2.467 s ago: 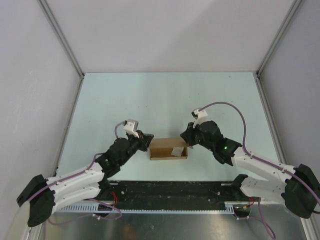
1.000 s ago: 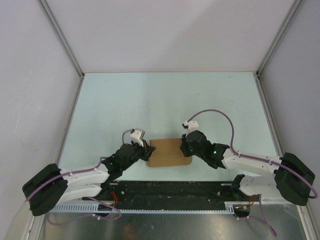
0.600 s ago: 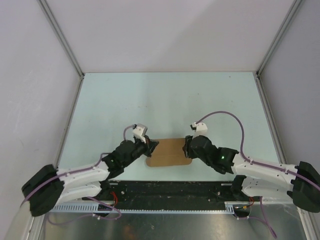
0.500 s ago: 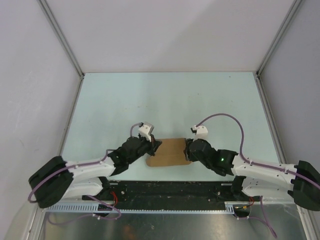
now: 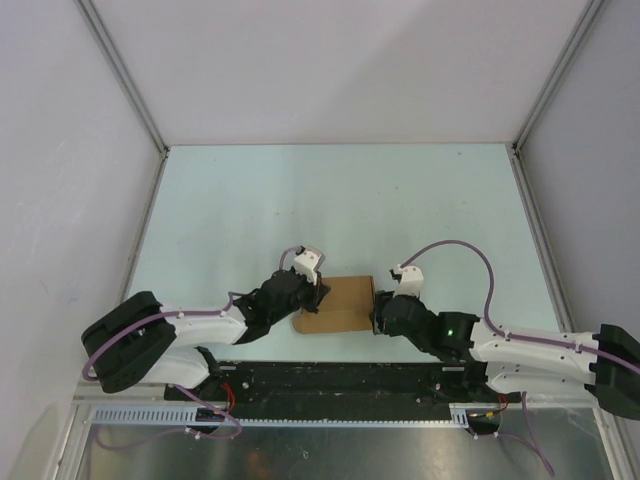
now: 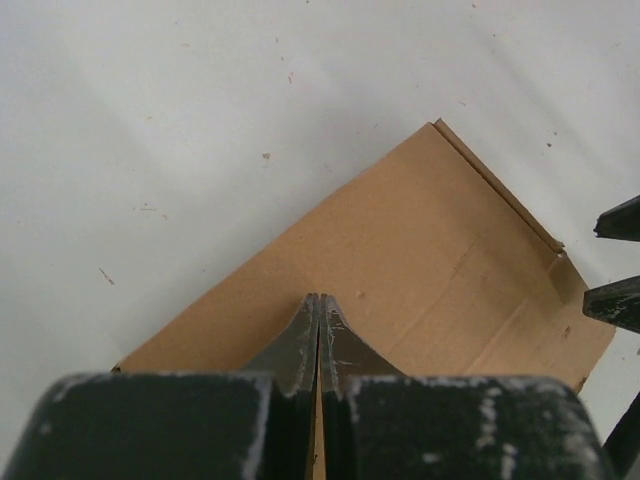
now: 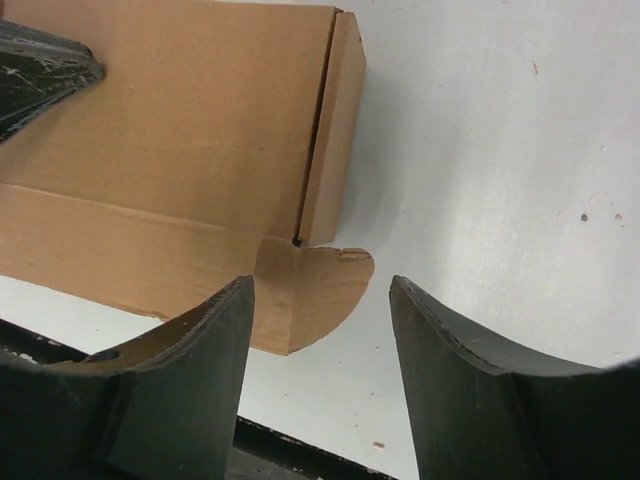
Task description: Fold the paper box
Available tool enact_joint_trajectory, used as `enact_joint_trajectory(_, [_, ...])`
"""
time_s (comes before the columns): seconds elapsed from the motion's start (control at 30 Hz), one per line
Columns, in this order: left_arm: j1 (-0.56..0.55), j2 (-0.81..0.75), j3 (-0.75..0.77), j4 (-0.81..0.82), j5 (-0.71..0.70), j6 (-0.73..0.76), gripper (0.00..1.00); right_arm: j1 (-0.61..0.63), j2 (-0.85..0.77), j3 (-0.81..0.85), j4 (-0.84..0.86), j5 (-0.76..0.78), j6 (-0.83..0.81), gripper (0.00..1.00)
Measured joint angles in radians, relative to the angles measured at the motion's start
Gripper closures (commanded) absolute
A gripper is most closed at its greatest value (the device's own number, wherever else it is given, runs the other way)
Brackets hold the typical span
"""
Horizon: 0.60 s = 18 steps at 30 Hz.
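Note:
The paper box (image 5: 337, 303) is a folded-up tan cardboard box lying near the table's front edge. It fills the left wrist view's lower middle and right and the right wrist view's upper left (image 7: 180, 120). My left gripper (image 5: 318, 292) is shut, its tips (image 6: 320, 298) resting on the box's top face near the left end, with nothing seen clamped. My right gripper (image 5: 378, 318) stands open at the box's right end. A rounded flap (image 7: 318, 268) lies just ahead of its gap (image 7: 322, 287), and the fingers hold nothing.
A black rail (image 5: 330, 380) runs along the near edge just in front of the box. Grey walls and metal frame posts (image 5: 125, 75) enclose the pale table (image 5: 330, 200). The right gripper's fingertips (image 6: 615, 300) show at the left wrist view's right edge.
My right gripper has opened and let go of the box's right end. The left arm has reached further right, its shut tips now over the box. The box stands folded up with its lid down.

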Motion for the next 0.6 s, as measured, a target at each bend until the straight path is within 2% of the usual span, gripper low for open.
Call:
enact_joint_trajectory(0.3, [0.000, -0.002, 0.001, 0.000, 0.000, 0.007, 1.00, -0.007, -0.064, -0.049, 0.084, -0.036, -0.002, 0.33])
enact_joint_trajectory(0.6, [0.000, -0.002, 0.001, 0.000, 0.000, 0.009, 1.00, -0.054, -0.023, -0.077, 0.166, -0.111, -0.017, 0.33])
